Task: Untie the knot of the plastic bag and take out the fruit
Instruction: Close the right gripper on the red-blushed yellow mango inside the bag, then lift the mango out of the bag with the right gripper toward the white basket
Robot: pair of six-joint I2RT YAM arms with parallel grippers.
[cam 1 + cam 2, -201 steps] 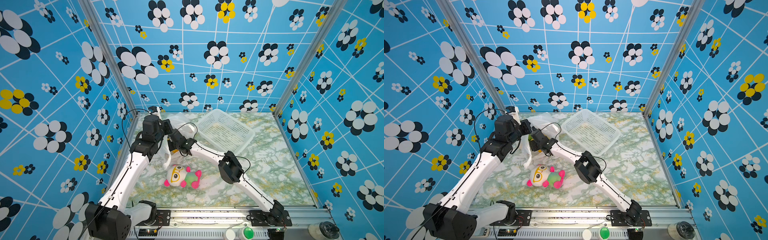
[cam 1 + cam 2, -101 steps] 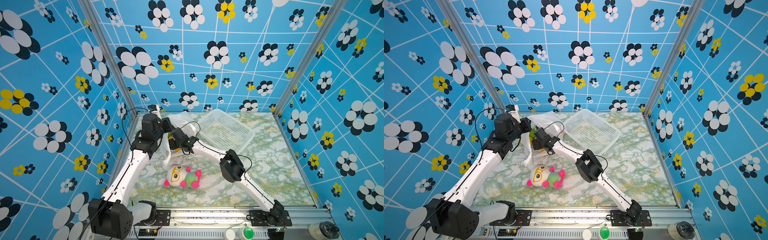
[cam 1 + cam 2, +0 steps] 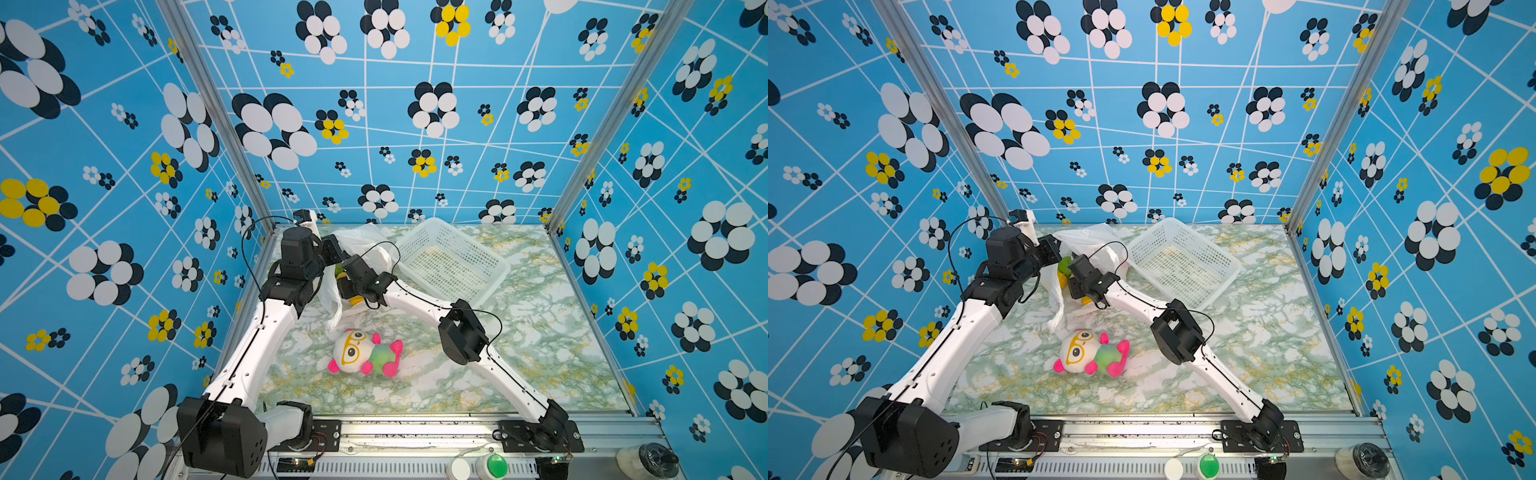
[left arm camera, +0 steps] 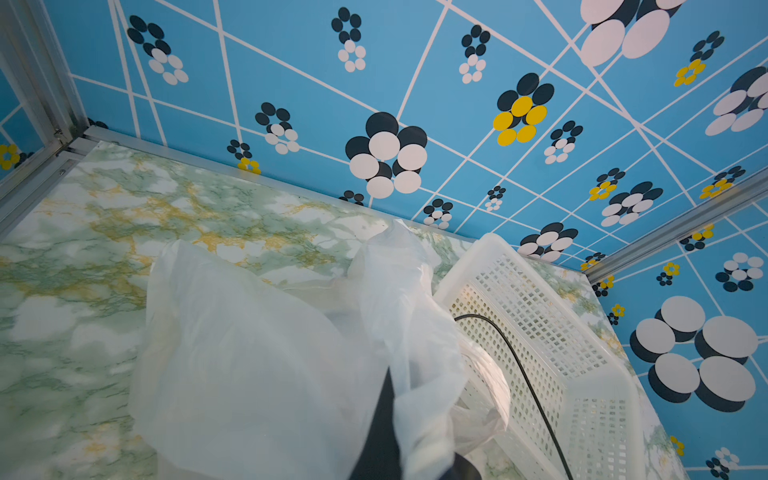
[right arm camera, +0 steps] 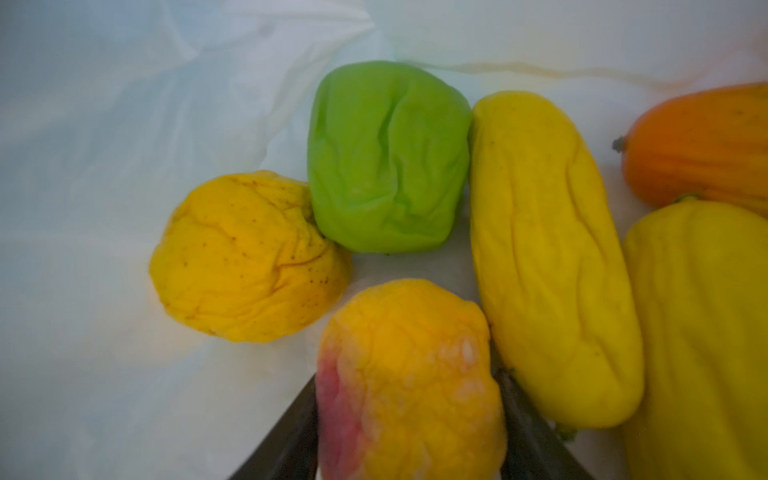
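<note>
The thin white plastic bag (image 3: 362,240) (image 3: 1088,239) lies at the back left with its mouth held up. My left gripper (image 3: 336,249) (image 4: 386,436) is shut on a fold of the bag (image 4: 257,353). My right gripper (image 3: 347,291) (image 5: 405,378) reaches inside the bag, and its dark fingers (image 5: 305,415) press both sides of an orange-and-pink fruit (image 5: 415,424). Around it lie a green fruit (image 5: 386,158), a round yellow one (image 5: 249,257), a long yellow one (image 5: 548,257) and an orange one (image 5: 706,141). The knot is out of view.
A white perforated basket (image 3: 453,262) (image 4: 582,353) lies tilted right beside the bag. A plush doll (image 3: 365,353) with yellow glasses lies on the marble table near the front middle. The patterned left wall stands close to my left arm.
My right gripper has pushed a little deeper into the bag and its jaws have come in around the orange-and-pink fruit. My left gripper still holds the bag up.
</note>
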